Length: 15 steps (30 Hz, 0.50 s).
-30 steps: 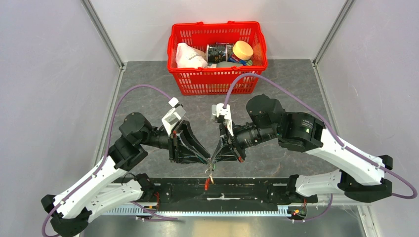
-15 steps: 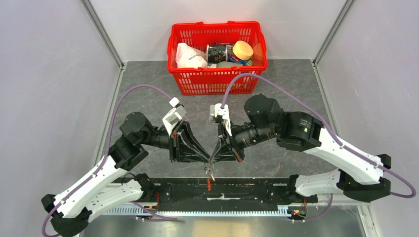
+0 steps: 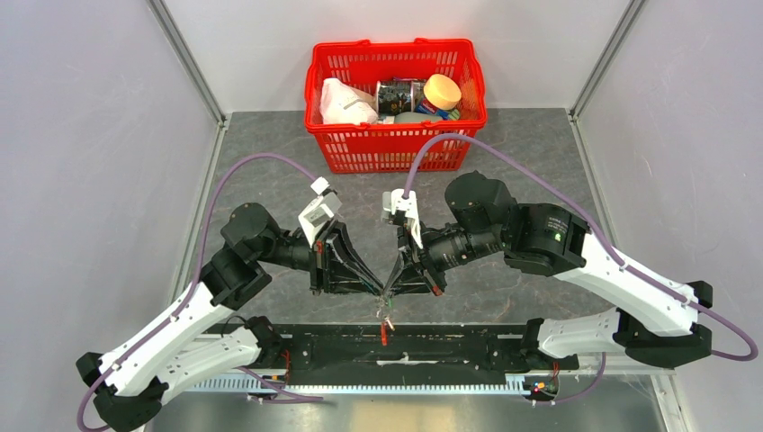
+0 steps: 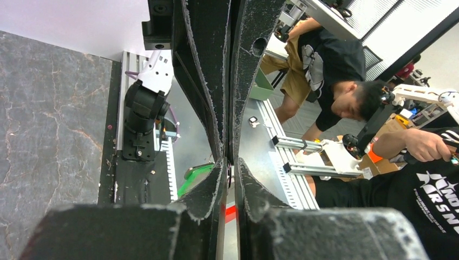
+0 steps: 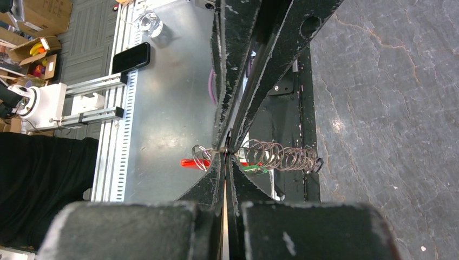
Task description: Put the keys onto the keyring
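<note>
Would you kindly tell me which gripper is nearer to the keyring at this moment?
Right. The right gripper pinches the keyring by its wire ring between shut fingertips. The left gripper faces it tip to tip just beside the ring, jaws nearly together; whether it touches is unclear.

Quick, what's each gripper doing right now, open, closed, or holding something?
Left gripper: fingers nearly together; a grip cannot be told.
Right gripper: closed on the keyring.
</note>
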Available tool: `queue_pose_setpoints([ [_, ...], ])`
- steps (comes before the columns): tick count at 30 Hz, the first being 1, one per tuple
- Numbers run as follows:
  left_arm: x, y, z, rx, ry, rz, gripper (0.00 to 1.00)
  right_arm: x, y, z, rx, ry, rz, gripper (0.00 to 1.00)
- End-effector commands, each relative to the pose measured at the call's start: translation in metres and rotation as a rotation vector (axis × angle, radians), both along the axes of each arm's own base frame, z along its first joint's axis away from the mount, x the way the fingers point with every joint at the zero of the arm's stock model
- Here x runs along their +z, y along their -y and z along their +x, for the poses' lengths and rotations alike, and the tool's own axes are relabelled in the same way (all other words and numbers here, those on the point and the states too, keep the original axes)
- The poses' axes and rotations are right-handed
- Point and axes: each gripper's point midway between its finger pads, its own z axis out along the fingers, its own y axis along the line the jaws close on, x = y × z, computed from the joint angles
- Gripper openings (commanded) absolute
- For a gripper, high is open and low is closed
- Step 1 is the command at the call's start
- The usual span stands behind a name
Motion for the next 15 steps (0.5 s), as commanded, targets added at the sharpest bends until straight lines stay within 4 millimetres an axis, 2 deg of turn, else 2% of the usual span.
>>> queue_pose_setpoints([
  [1, 0.009, -0.002, -0.004, -0.025, 0.056, -0.028, 0.07, 0.033, -0.003, 0.001, 0.007, 0.056, 0.106, 0.0],
  [2, 0.01, -0.001, -0.003, -0.022, 0.057, -0.028, 0.02, 0.033, -0.003, 0.002, 0.007, 0.057, 0.107, 0.0],
  [11, 0.017, -0.005, -0.002, 0.012, 0.1, -0.059, 0.02, 0.036, 0.0, -0.003, 0.022, 0.059, 0.12, 0.01],
  [13, 0.02, -0.006, -0.003, 0.019, 0.112, -0.074, 0.02, 0.04, 0.003, -0.005, 0.029, 0.066, 0.144, 0.14],
  [15, 0.023, -0.007, -0.004, 0.023, 0.119, -0.089, 0.02, 0.044, 0.007, -0.005, 0.019, 0.081, 0.166, 0.36],
])
